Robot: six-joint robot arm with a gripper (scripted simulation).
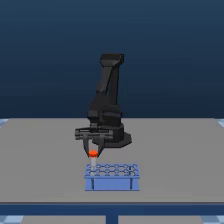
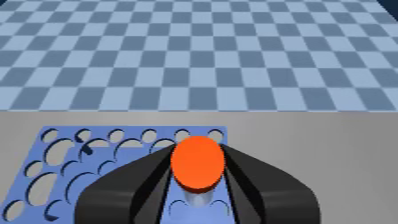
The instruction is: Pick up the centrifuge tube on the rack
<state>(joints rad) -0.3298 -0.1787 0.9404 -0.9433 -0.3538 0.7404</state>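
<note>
The light-blue rack point(image 1: 112, 176) stands on the grey table in front of the black arm, its holed top plate point(image 2: 71, 155) also showing in the wrist view. The centrifuge tube point(image 1: 93, 159) stands upright in the rack's corner on the exterior view's left, its orange-red cap point(image 1: 93, 152) between the fingers and its lower part down in the rack below the top plate. My gripper point(image 1: 93, 150) is shut on the tube at the cap. In the wrist view the orange cap point(image 2: 197, 163) sits between the two black fingers point(image 2: 133, 185), with the translucent body below it.
The grey table point(image 1: 175, 160) spreads wide around the rack, with its front edge just before the rack. The arm's black base point(image 1: 112, 132) stands behind the rack. A blue checkered floor point(image 2: 195, 55) lies beyond the table.
</note>
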